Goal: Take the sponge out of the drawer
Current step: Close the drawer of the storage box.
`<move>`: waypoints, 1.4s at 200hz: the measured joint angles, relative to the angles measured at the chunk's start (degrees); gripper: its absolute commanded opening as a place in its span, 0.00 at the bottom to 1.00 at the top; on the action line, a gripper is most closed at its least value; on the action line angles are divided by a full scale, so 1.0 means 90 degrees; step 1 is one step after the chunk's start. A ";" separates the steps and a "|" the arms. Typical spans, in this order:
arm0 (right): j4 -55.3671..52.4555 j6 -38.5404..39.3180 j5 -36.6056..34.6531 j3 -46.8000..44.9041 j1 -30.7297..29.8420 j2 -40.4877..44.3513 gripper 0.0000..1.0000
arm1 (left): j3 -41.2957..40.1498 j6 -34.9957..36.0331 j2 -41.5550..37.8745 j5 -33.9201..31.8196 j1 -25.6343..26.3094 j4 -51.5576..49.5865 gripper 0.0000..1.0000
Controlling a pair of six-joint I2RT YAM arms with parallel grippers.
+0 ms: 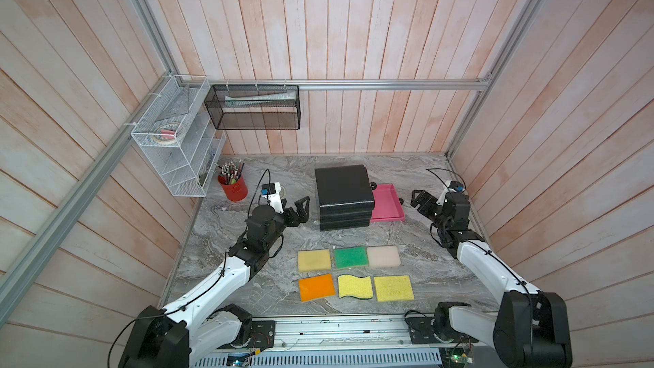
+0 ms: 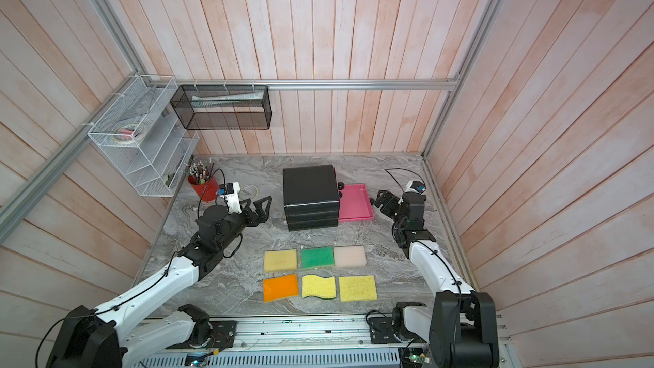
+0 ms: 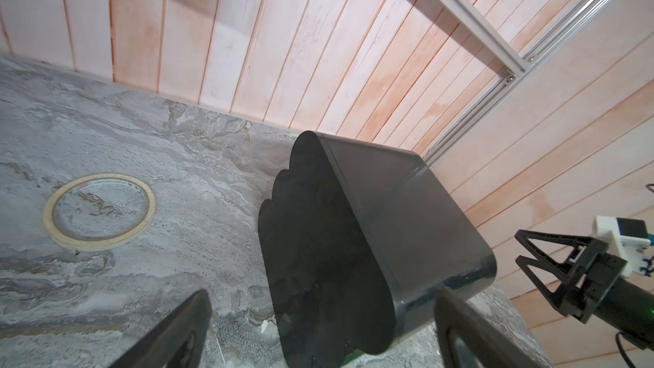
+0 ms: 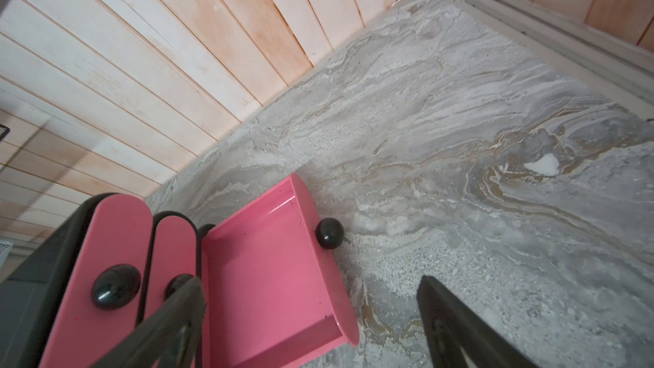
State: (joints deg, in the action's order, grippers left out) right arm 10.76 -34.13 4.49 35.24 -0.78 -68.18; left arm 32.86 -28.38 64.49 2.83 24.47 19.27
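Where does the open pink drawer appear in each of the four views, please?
In a top view: open pink drawer, right of centre, jutting from the black cabinet.
In a top view: same spot.
Left wrist: not in it.
Right wrist: lower middle.
Shared landmark: the black cabinet, in all four.

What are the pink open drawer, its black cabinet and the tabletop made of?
Pink drawer: hard and glossy, likely painted metal or plastic; its floor reflects light. Black cabinet: similar hard shell, satin sheen on rounded corners. Tabletop: grey veined marble look; real stone or printed laminate, unclear.
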 measured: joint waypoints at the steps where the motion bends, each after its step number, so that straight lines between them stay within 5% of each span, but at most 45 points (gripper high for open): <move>1: 0.0002 0.0005 0.0007 -0.0005 0.0005 -0.0002 0.95 | 0.0000 0.0002 0.0015 0.0019 -0.0010 0.0019 1.00; 52: 0.0134 0.0036 0.0255 -0.0214 0.0338 -0.0238 0.95 | 0.0000 0.0039 0.0702 0.1008 -0.0119 0.0862 1.00; 127: 0.0165 -0.0019 0.0583 0.0495 0.0792 -0.2467 0.83 | 0.0109 0.0034 0.0962 0.1399 -0.0136 0.1314 1.00; 280: 0.0029 0.0129 -0.0160 0.1224 -0.0308 -0.3439 0.82 | 0.0551 -0.0155 0.1902 0.2035 -0.0143 0.1950 1.00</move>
State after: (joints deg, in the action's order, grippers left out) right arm 11.03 -32.97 3.05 46.26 -3.55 -99.13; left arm 37.82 -29.78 81.60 21.15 23.18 36.82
